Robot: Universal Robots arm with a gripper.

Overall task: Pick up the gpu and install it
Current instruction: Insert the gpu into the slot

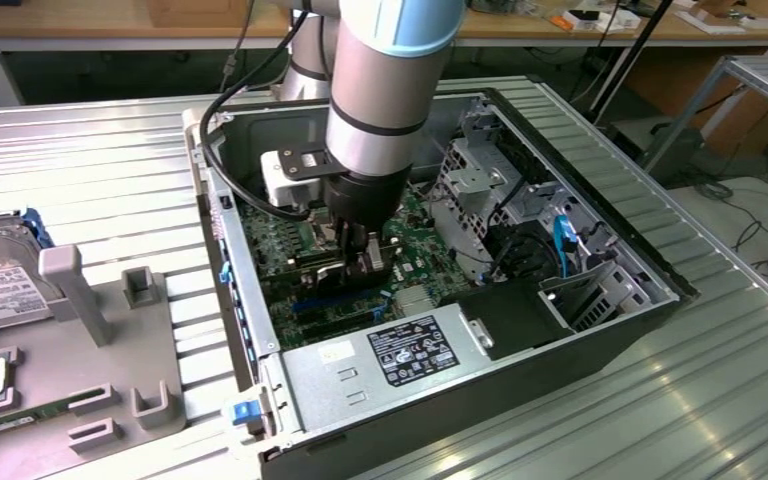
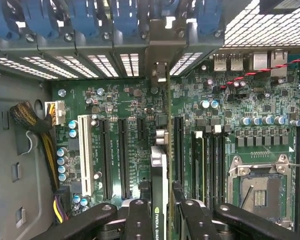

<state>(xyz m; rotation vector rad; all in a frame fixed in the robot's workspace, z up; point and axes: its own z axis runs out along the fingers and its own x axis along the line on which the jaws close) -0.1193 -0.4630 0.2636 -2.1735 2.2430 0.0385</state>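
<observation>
Ribbed metal table point(image 1: 91, 170) is carrying an open computer case point(image 1: 651, 290); inside, the gripper point(image 2: 160, 204) is clamping the gpu point(image 2: 159, 162), lettered "QUAD", edgewise above the motherboard point(image 2: 115, 100).

The gpu point(image 2: 158, 175) carries white lettering along its edge that reads "QUAD", cut off at the frame edge, next to a small logo mark. White silk-screened lines beside the motherboard point(image 2: 140, 100) slots are illegible. The power supply label point(image 1: 411, 350) bears marks and print too small to read.
</observation>
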